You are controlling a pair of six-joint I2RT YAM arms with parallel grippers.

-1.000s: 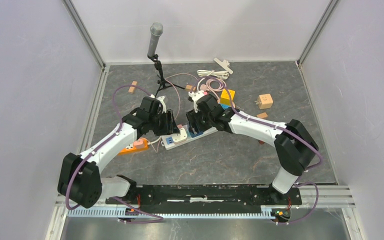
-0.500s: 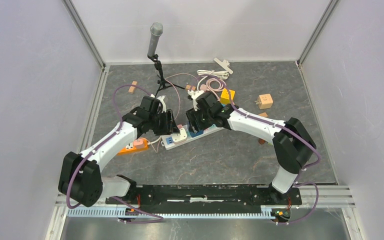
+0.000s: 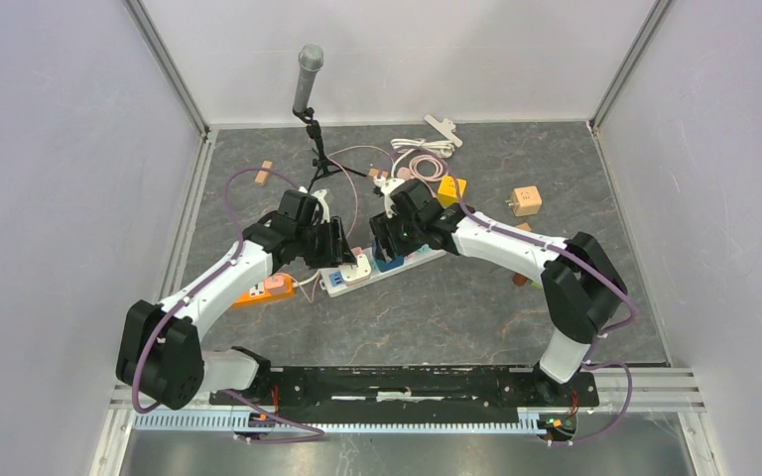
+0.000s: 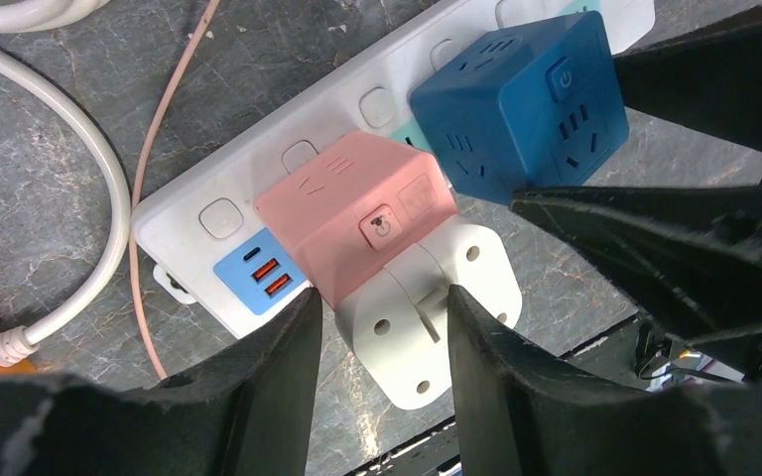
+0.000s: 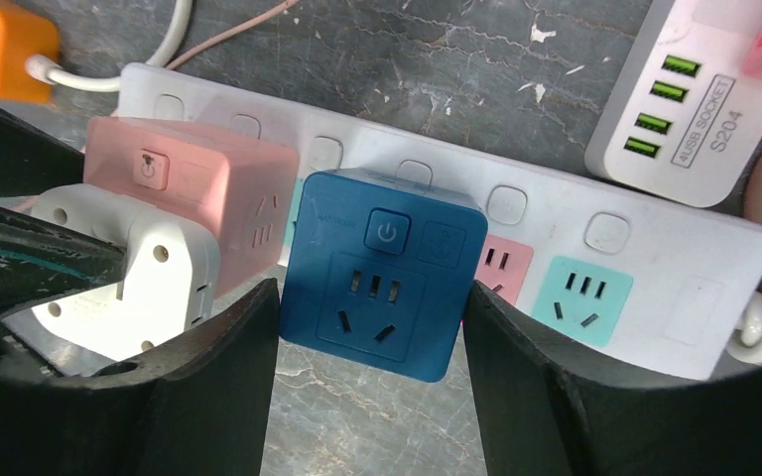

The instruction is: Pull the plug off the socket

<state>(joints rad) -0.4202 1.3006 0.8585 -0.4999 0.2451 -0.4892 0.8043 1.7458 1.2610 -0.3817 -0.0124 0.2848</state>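
A white power strip [image 3: 429, 259] lies mid-table with a pink cube adapter [image 4: 357, 218] and a blue cube adapter [image 5: 382, 268] plugged into it. A white round plug [image 4: 427, 317] sits on the pink cube's side. My left gripper [image 4: 382, 296] is shut on the white plug, one finger at the pink cube's corner and the other on the plug's ridge. My right gripper [image 5: 372, 297] is shut on the blue cube, its fingers pressing both sides. In the top view the left gripper [image 3: 342, 253] and right gripper [image 3: 389, 248] meet over the strip.
A white USB hub [image 5: 690, 109] with green ports lies just behind the strip. An orange strip [image 3: 268, 290] lies to the left. A microphone stand [image 3: 308, 69], coiled cables [image 3: 417, 164], a yellow block [image 3: 451, 188] and a wooden cube [image 3: 526, 200] are at the back.
My right gripper has shifted slightly away from me with the blue cube, and the strip's right end has swung a little with it. The left arm has not moved.
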